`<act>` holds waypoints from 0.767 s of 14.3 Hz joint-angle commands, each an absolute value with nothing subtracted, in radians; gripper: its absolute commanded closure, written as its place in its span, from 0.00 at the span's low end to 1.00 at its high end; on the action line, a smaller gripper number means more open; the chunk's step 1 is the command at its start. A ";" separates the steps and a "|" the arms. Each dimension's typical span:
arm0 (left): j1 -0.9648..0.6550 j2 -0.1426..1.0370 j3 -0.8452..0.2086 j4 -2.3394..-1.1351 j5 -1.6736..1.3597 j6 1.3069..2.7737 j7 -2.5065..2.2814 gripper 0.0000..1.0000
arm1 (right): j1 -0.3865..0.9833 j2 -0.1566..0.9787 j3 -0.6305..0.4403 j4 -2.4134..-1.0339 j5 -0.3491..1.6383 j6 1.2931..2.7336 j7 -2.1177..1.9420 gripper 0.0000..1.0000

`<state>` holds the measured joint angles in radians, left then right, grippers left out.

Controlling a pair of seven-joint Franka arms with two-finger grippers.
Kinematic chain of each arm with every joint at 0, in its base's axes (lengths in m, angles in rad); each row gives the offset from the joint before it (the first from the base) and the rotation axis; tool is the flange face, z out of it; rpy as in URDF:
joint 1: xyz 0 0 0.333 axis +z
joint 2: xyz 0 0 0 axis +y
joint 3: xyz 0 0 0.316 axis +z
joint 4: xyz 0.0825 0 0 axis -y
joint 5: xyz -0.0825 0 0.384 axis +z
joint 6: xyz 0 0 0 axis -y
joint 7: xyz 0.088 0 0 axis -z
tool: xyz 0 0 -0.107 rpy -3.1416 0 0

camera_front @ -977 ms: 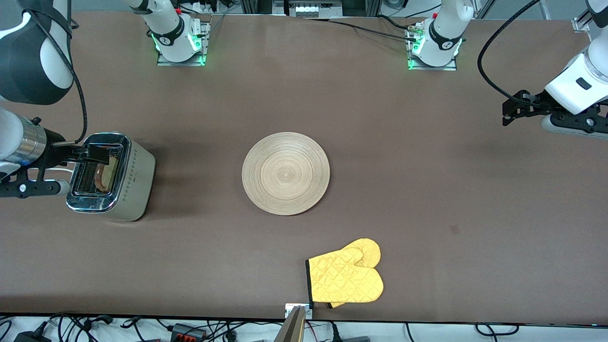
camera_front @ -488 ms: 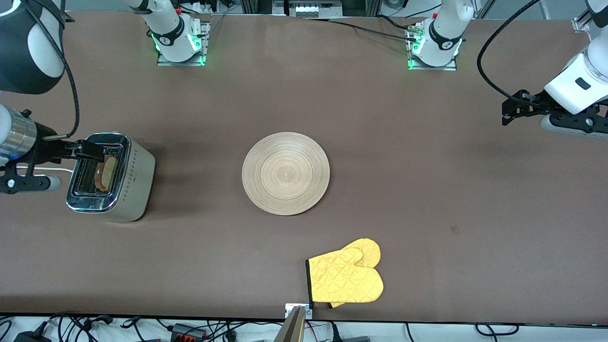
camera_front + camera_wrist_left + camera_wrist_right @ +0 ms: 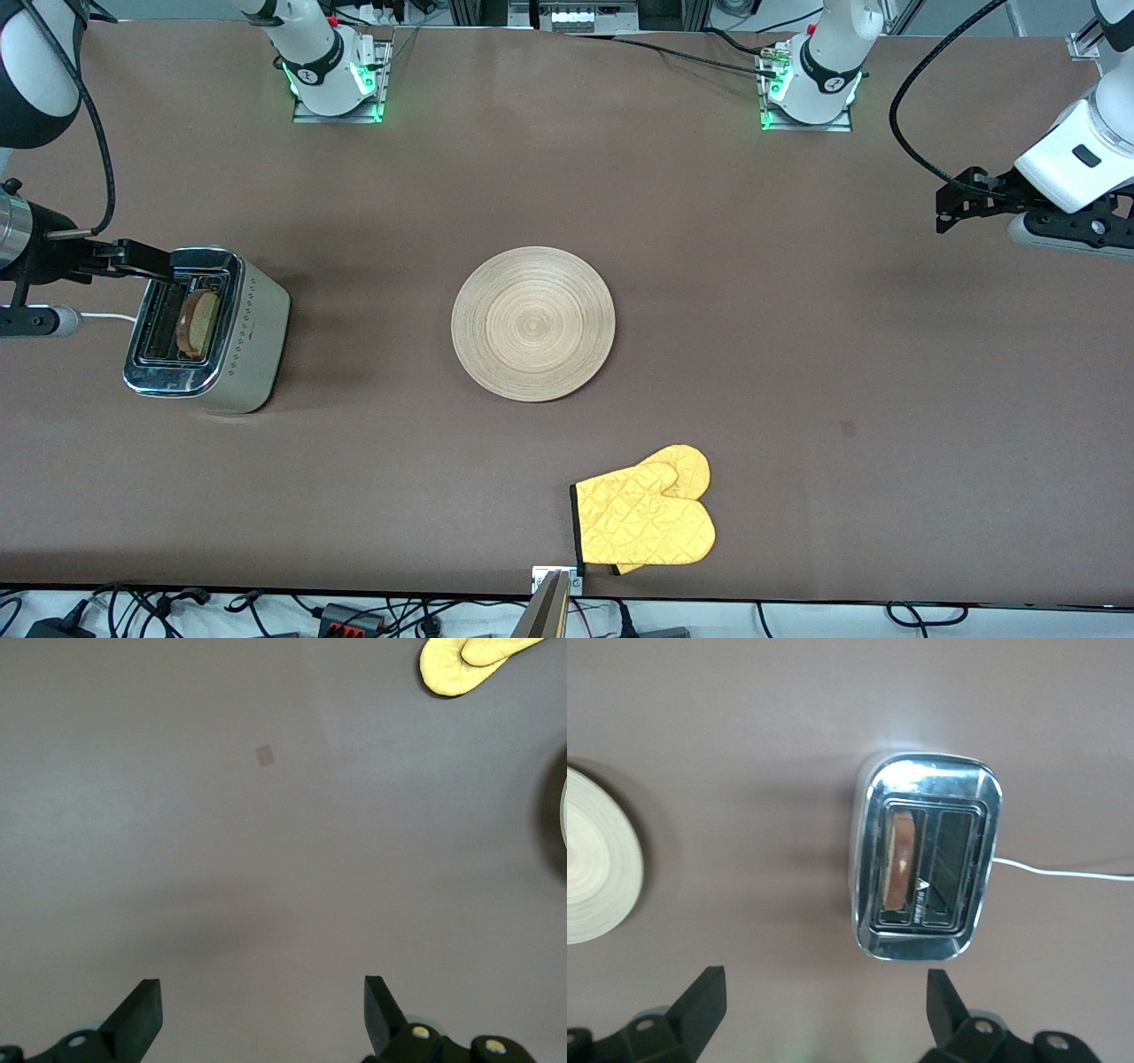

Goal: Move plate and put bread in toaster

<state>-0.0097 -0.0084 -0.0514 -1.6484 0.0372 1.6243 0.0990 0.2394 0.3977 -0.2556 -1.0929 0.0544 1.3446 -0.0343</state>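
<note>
As the brown speckled bread slice (image 3: 198,321) already stands in one slot of the beige chrome-topped toaster (image 3: 208,330), at nine o'clock from the round bamboo plate (image 3: 532,323) mid-bench, the empty right pincer (image 3: 142,259), fingers apart above the toaster's rim, is rising well clear of the toaster, while the left pincer (image 3: 946,211) waits with fingers apart.

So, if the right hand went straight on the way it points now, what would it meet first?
Probably the beige, chrome-topped toaster, which lies ahead of the open right hand with the brown bread slice in one slot; depth is unclear.
</note>
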 commanded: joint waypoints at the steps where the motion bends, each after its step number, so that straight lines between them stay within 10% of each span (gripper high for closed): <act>1: -0.009 -0.021 -0.057 -1.640 0.037 1.603 0.089 0.00 | 0.230 0.265 -0.212 -1.266 0.078 1.466 -0.011 0.00; 11: -0.008 -0.020 -0.057 -1.640 0.038 1.598 0.089 0.00 | -0.086 0.036 0.093 -1.569 0.014 1.534 0.023 0.00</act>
<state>-0.0094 -0.0085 -0.0527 -1.6481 0.0372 1.6175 0.0990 -0.0261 0.1347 0.0132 -1.4391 0.0518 1.4956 -0.0035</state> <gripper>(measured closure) 0.000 0.000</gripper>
